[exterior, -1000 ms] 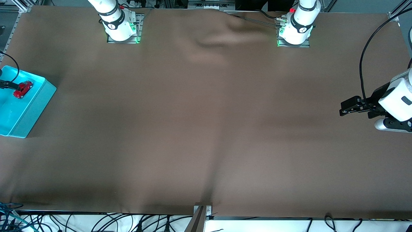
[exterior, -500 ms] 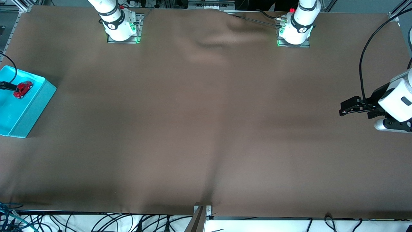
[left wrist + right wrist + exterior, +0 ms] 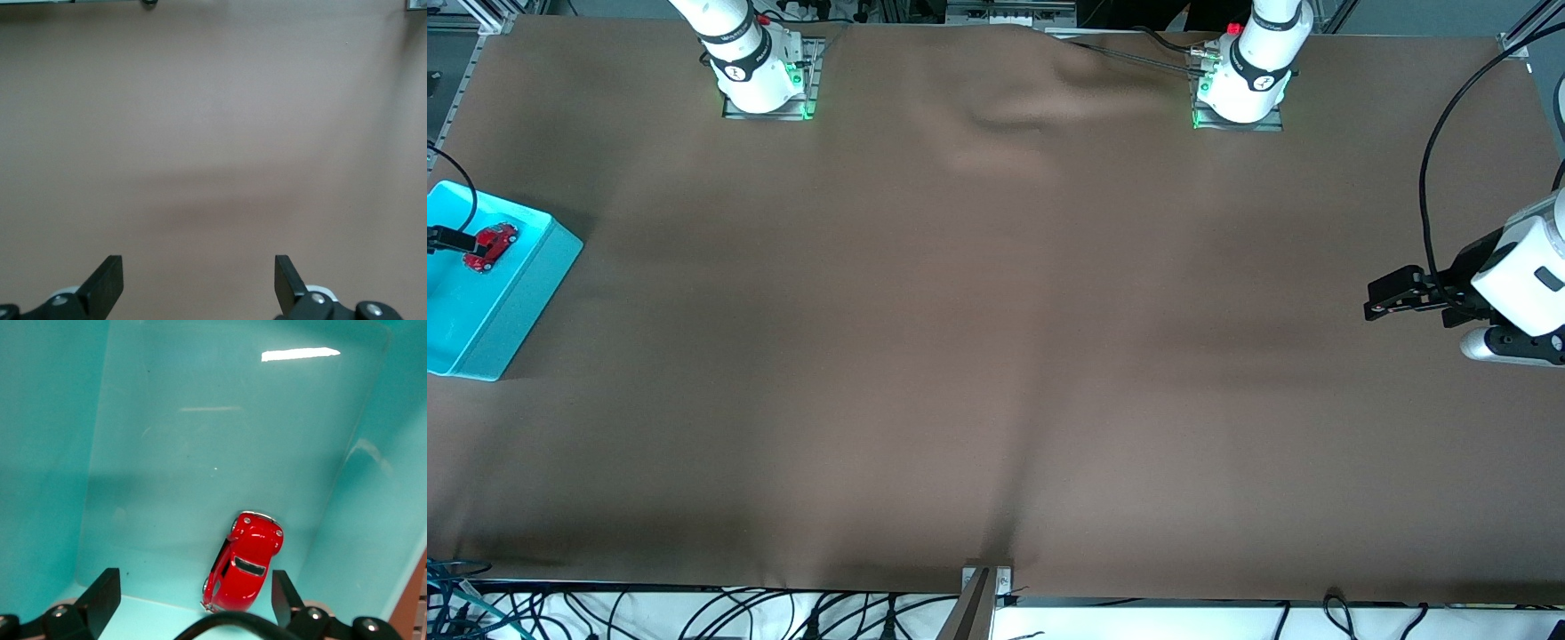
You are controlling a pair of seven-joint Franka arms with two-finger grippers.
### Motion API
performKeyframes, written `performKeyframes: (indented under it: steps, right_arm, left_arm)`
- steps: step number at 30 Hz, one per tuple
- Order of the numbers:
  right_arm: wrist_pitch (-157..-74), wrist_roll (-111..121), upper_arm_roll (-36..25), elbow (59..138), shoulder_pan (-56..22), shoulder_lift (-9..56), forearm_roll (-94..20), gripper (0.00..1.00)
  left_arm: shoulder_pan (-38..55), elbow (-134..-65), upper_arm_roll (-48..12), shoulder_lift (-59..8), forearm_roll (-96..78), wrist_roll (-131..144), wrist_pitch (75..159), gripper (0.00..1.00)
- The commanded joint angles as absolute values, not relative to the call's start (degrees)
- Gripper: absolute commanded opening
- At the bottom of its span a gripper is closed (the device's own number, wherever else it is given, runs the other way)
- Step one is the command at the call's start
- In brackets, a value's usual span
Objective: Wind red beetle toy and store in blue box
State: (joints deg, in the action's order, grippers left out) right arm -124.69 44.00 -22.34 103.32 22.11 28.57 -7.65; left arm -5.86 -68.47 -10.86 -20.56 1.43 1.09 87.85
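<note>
1. At the right arm's end of the table, the front view shows the blue box (image 3: 489,307) with the red beetle toy (image 3: 489,246) lying inside it. The right gripper (image 3: 445,238) hangs over the box just beside the toy, holding nothing. The left gripper (image 3: 1383,298) waits over bare brown table (image 3: 996,356) at the left arm's end, its claw spread and empty.
2. From the left wrist view, the left gripper (image 3: 199,283) has its fingers (image 3: 107,283) wide apart, touching nothing, above plain table (image 3: 213,133).
3. From the right wrist view, the right gripper (image 3: 193,600) stands wide open over the box (image 3: 200,453); the toy (image 3: 243,563) rests on the box floor between the fingers (image 3: 103,597), apart from both.
</note>
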Motion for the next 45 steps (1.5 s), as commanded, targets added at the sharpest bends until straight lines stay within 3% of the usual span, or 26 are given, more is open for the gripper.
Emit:
performKeyframes:
  steps: [1,21,45]
  right_arm:
    - [-122.0,43.6,-21.6,103.1,22.3,27.0,-7.7,1.0]
    - [-112.9,43.9,-21.4,101.6,21.4,22.5,-6.5,1.0]
    - [-104.2,42.7,-23.3,101.6,17.7,11.2,-4.1,1.0]
  left_arm:
    - [-6.0,-68.6,-10.6,-20.1,0.4,0.1,87.9,1.0]
    - [-6.0,-68.6,-10.6,-20.1,0.4,0.1,87.9,1.0]
    - [-6.1,-68.6,-10.7,-20.1,-0.4,0.1,87.7,1.0]
